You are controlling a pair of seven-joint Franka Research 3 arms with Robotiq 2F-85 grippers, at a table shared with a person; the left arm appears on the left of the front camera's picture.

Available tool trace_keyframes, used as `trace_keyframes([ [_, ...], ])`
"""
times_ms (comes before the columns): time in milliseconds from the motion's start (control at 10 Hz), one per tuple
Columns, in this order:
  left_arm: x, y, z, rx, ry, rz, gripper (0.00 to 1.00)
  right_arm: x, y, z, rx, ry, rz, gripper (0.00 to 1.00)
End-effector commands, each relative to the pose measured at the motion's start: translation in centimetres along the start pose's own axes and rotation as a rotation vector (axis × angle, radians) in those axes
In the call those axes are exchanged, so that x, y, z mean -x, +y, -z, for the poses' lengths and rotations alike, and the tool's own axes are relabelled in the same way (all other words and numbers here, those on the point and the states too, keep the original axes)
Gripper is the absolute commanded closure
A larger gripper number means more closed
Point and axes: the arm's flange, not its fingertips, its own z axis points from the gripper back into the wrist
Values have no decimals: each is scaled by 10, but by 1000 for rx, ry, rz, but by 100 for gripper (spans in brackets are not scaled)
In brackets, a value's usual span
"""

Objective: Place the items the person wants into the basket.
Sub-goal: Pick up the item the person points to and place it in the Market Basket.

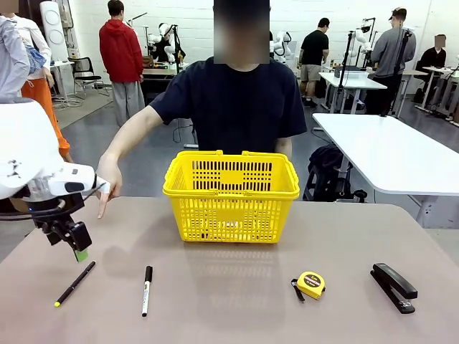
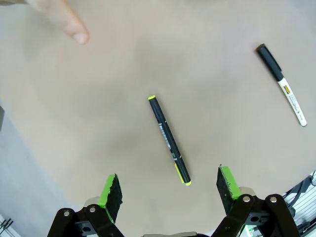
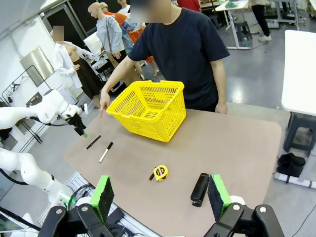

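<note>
A thin black pen (image 1: 74, 284) with a yellow tip lies at the table's front left. My left gripper (image 1: 77, 247) hangs open just above it; in the left wrist view the pen (image 2: 169, 140) lies between and ahead of the open green pads (image 2: 111, 191). The person's hand (image 1: 107, 183) points a finger down toward that spot. The yellow basket (image 1: 231, 195) stands at the table's middle, in front of the person (image 1: 237, 100). A long black stapler (image 1: 393, 286) lies at the front right. My right gripper (image 3: 160, 197) is open, high above the table, with the stapler (image 3: 200, 188) below.
A white marker with a black cap (image 1: 146, 289) lies right of the pen. A round yellow tape measure (image 1: 310, 284) sits between the marker and the stapler. A white table (image 1: 387, 150) stands behind at the right.
</note>
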Motion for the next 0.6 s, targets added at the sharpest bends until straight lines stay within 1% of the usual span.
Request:
trace_keyframes([
  [0,8,-25,33,-64,26,-59,0,1,0,2,-23,-10,-8,0],
  [100,7,-27,39,-83,40,-69,0,1,0,2,-23,-10,-8,0],
  [300,12,-34,69,-74,42,-111,0,1,0,2,-23,-10,-8,0],
  [500,15,-28,75,-79,18,-146,0,1,0,2,-23,-10,-8,0],
])
